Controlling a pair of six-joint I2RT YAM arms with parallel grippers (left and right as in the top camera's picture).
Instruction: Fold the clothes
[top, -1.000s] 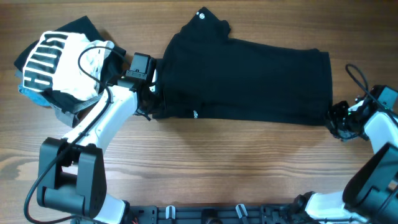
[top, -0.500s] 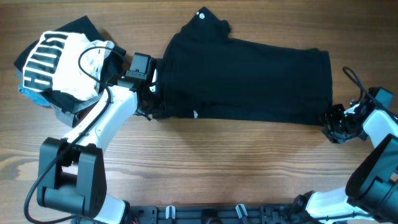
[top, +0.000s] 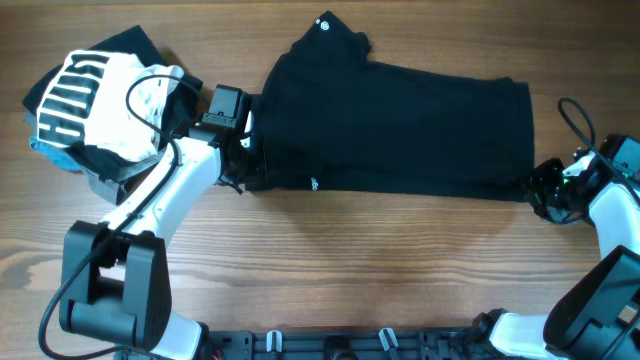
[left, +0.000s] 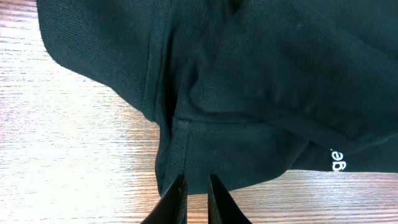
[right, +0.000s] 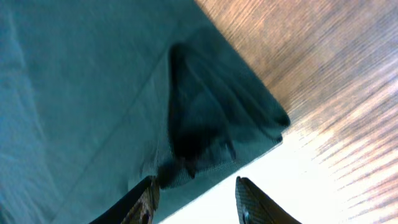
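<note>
Where the left gripper (left: 197, 188) enters at the bottom of its wrist view, its two dark fingers stand almost closed with their tips at the lower hem of the black T-shirt (top: 400, 125); whether any cloth is pinched between them cannot be told. From there the white left arm (top: 170, 195) slants down toward the lower left of the overhead frame. The right gripper (right: 196, 190) has its fingers spread apart, holding nothing, with a folded corner of the shirt just ahead of them and the cloth's edge running toward one finger. Its arm (top: 610, 205) bends in from the right edge. The shirt lies flat across the upper middle of the wooden table (top: 350, 260), a small white label mark (left: 336, 160) near its lower edge and a tiny round logo (top: 324, 24) at its top. At upper left, just beside the left arm, sits a pile (top: 85, 100) topped by a white garment with black stripes, with a black cable (top: 150, 85) looping over it.
</note>
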